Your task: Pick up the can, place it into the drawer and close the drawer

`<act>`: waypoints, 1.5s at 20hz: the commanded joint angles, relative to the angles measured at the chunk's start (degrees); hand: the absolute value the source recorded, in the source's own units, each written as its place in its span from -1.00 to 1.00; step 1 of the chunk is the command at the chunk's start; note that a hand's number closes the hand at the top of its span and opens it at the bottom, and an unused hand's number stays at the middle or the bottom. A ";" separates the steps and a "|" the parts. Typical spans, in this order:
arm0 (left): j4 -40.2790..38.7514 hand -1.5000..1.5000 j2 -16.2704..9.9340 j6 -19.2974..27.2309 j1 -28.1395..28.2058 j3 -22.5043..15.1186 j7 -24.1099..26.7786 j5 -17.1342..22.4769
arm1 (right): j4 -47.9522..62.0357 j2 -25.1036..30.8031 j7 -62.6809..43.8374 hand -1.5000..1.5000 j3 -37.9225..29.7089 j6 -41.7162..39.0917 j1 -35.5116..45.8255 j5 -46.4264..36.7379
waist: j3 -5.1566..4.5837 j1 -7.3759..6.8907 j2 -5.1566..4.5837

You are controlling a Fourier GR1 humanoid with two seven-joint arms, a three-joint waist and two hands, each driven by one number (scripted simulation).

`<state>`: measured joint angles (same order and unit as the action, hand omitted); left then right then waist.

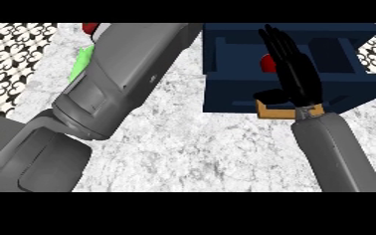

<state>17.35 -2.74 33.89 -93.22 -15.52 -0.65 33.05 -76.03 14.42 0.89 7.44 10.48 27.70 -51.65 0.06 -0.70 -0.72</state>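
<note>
Right hand over the open drawer, can lying inside

The right hand (pixel 294 69) is reaching over the dark blue drawer (pixel 220 79), its black fingers (pixel 277 42) stretched out straight and grasping nothing, the thumb sticking out to the view's left near the drawer's tan handle (pixel 275 112). The red can (pixel 268 63) is sitting inside the drawer's compartment, showing just beside the fingers on their left and partly hidden by them. The drawer is standing open on the marbled grey bench (pixel 183 144). The left forearm (pixel 125 74) is crossing the view's left half, covering most of a green thing (pixel 82 64) and a small red thing (pixel 90 28) at the top edge; the left hand itself is lying out of view.
</note>
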 commanded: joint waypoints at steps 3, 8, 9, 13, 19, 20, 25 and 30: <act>1.85 -1.00 -2.21 1.16 0.26 -0.10 -2.92 -1.63 | 17.80 -2.42 4.24 -1.00 -2.27 9.23 7.19 -3.92 | 0.02 -0.85 0.18; 5.27 -1.00 -3.75 -0.05 3.93 -1.15 -4.34 -2.71 | 28.91 -4.61 1.18 -1.00 -4.56 16.67 16.56 -8.30 | -0.01 -2.37 0.25; 5.92 -1.00 -5.99 -3.07 6.52 0.06 -1.89 -1.98 | 29.11 -5.80 0.69 -1.00 -3.90 19.62 16.12 -9.81 | -0.04 -1.82 0.12; 9.03 -1.00 -7.41 -3.49 8.11 -0.25 -5.49 -1.98 | 37.91 -4.22 1.62 -1.00 -8.05 22.51 23.95 -8.84 | -0.02 -3.54 0.09; 14.89 -1.00 -9.52 -3.32 9.52 -2.29 -9.60 -3.73 | 47.44 -3.05 2.05 -1.00 -9.98 24.96 32.07 -10.03 | -0.02 -4.83 0.24; 14.49 -1.00 -9.80 -3.54 11.36 -2.11 -7.96 -3.94 | 49.34 -3.77 2.67 -1.00 -10.16 29.18 31.13 -10.73 | 0.01 -4.71 -0.31; 20.04 -1.00 -10.50 -3.96 15.32 -2.09 -8.66 -3.55 | 53.44 -2.25 4.19 -1.00 -11.90 27.31 37.22 -9.59 | -0.01 -5.42 -0.33; 24.73 -1.00 -11.64 -3.30 17.57 -3.59 -11.71 -4.36 | 54.86 -1.96 5.29 -1.00 -13.82 27.41 40.35 -7.91 | 0.01 -5.97 -0.04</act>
<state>38.72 -14.20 30.04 -77.72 -17.96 -10.80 29.31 -21.81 11.25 5.30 -4.08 35.87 63.29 -61.10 0.36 -5.96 -1.27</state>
